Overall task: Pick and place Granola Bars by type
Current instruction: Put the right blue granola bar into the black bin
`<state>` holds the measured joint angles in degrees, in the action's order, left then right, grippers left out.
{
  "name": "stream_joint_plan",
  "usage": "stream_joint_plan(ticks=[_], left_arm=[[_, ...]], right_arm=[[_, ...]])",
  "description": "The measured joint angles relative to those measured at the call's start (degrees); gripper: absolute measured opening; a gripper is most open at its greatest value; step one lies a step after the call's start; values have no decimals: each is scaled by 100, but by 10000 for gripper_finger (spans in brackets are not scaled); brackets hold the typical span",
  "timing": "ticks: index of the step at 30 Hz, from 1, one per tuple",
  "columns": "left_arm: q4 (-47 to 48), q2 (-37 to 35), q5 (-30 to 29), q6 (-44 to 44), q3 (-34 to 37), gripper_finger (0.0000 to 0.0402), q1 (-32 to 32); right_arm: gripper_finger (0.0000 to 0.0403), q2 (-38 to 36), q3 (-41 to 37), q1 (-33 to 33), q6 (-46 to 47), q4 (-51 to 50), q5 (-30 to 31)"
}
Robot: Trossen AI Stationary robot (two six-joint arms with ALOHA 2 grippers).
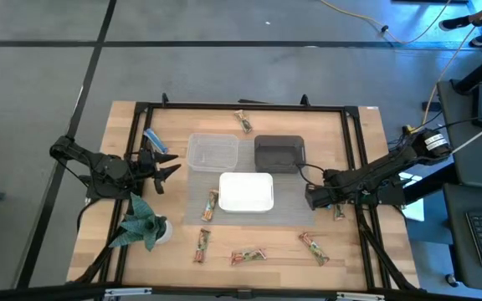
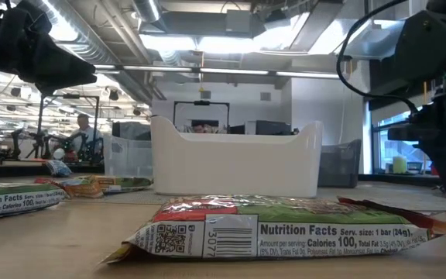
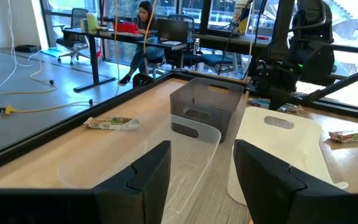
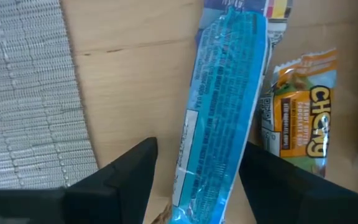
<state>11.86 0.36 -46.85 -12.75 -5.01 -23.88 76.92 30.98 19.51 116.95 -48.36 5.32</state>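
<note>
High view. Landmark: white tub [image 1: 246, 191], mid-tabletop [image 1: 350, 251]. Clear tub [image 1: 212, 152] and dark tub [image 1: 279, 153] stand just behind it. Multicoloured bars lie around it: one touching its left side [image 1: 211, 206], three in front [image 1: 202, 245] [image 1: 248, 256] [image 1: 314, 247], one behind the tubs [image 1: 243, 121]. A blue bar [image 1: 155, 140] lies left of the clear tub. Left claw [image 1: 167, 165] waits left of the white tub; right claw [image 1: 314, 197] sits low, just right of it. Green paper plant [image 1: 143, 222] front-left.

Low view. A green, red and white bar [image 2: 273, 227] lies nearest, in front of the white tub [image 2: 235, 167].

Left wrist view. Left claw [image 3: 201, 174]: fingers apart, nothing between them, facing the tubs.

Right wrist view. Right claw [image 4: 197, 177]: fingers parted either side of a blue bar [image 4: 219, 112], not seen to pinch it; an orange bar [image 4: 300, 112] lies just beside.

Step judged: picking the blue bar right of the white tub. Next: close squarely on it alone, lift, carry to its tub.
</note>
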Motion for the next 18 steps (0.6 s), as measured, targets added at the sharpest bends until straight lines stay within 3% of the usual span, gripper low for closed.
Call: stream_joint_plan(ticks=[18], left_arm=[[2, 0, -170, 0, -1, 169, -2]], right_arm=[[111, 9, -13, -4, -371, -2, 2]])
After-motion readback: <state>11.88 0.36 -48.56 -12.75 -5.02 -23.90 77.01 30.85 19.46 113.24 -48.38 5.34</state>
